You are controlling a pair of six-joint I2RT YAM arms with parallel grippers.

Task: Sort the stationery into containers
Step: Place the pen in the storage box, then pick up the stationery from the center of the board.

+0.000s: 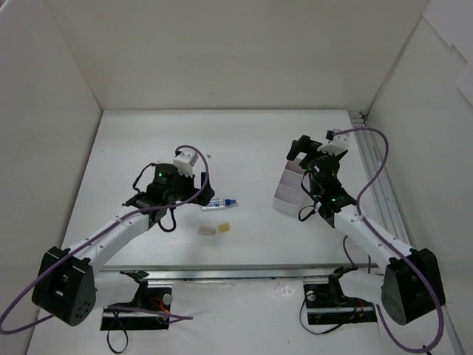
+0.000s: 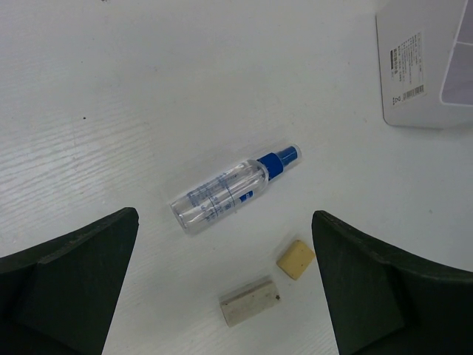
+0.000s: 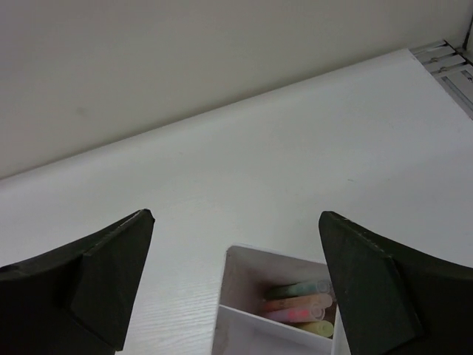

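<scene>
A clear stubby tube with a blue end [image 2: 233,191] lies on the white table; it also shows in the top view [image 1: 220,203]. Two eraser blocks lie just near of it: a longer pale one [image 2: 250,300] and a small yellowish one [image 2: 295,259]. My left gripper [image 2: 225,240] is open and empty, hovering above these three items, left of them in the top view [image 1: 194,185]. The white divided box [image 3: 238,296] stands tilted under my right gripper [image 3: 236,218], which is open and empty. Several coloured pens [image 3: 303,305] lie in its far compartment.
The box also shows in the top view [image 1: 288,191] and at the upper right of the left wrist view [image 2: 421,74], open side up. White walls enclose the table on three sides. A metal rail [image 1: 377,177] runs along the right edge.
</scene>
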